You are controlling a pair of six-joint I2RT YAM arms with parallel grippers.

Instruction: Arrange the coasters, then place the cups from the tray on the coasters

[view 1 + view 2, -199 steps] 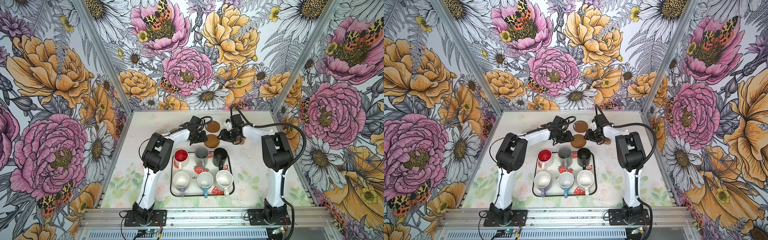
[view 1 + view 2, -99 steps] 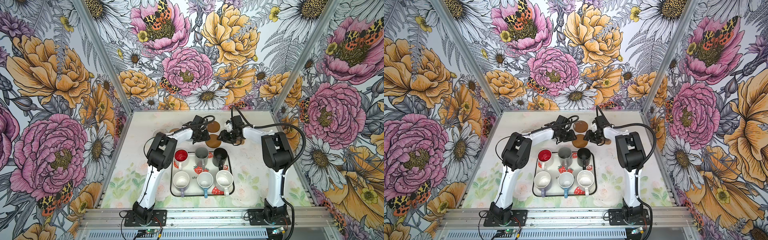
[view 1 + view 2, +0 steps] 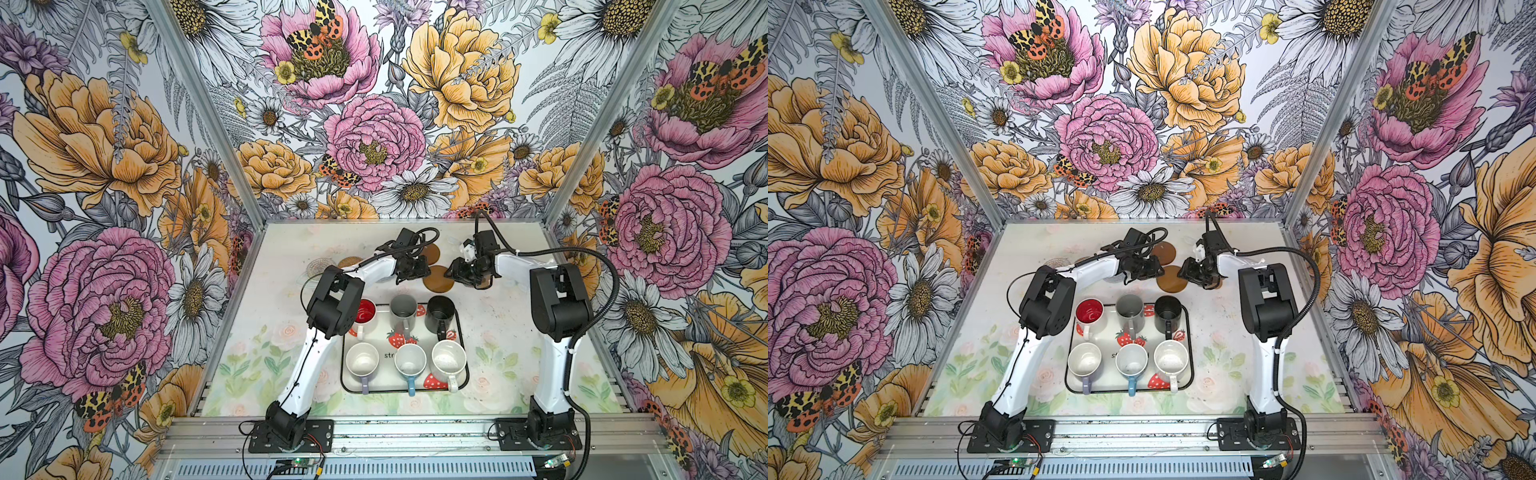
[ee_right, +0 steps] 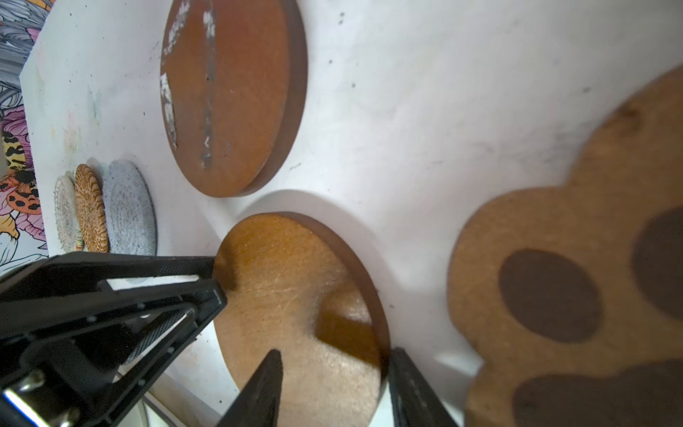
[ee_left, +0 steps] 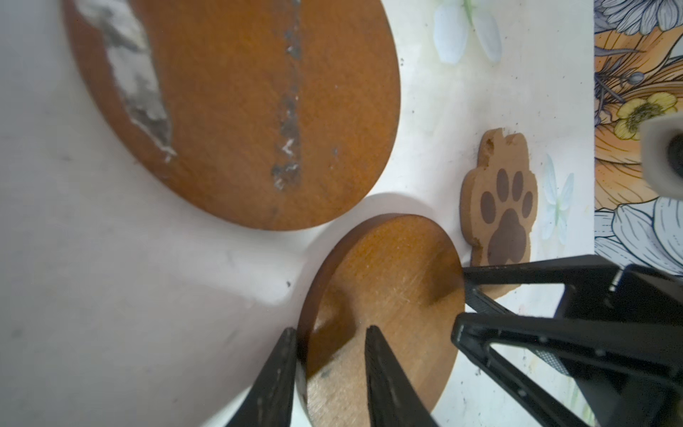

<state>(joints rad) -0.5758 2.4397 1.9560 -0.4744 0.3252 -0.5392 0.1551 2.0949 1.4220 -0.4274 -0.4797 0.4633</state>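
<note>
Two claws are entered at a single coaster. On the left gripper (image 5: 331,329) the fingers are held apart, wider than the disc is thick, with the rim of the nearer brown disc (image 5: 388,281) between them: one finger outside the edge, one over the face, nothing clamped. The right gripper (image 4: 334,351) is likewise parted and set astride the opposite rim of that disc. Whether the disc lies flat or is tipped cannot be told. In both top views it is found at centre, just above the tray (image 3: 388,384). Listed around it on the table (image 3: 498,332): the farther brown disc (image 5: 236,111), pale-scuffed, close by but apart; the paw-shaped coaster (image 5: 499,207), just beside it; the grey woven coaster (image 4: 127,207), tan woven coaster (image 4: 90,209) and clear beaded coaster (image 4: 64,214), grouped left of centre. On the tray, lower centre, six mugs are stood upright in two rows: upper, the red-lined white mug (image 3: 365,311), grey mug (image 3: 403,305) and black mug (image 3: 440,309); lower, the lilac mug (image 3: 362,360), light blue mug (image 3: 410,360) and speckled white mug (image 3: 449,356).
</note>
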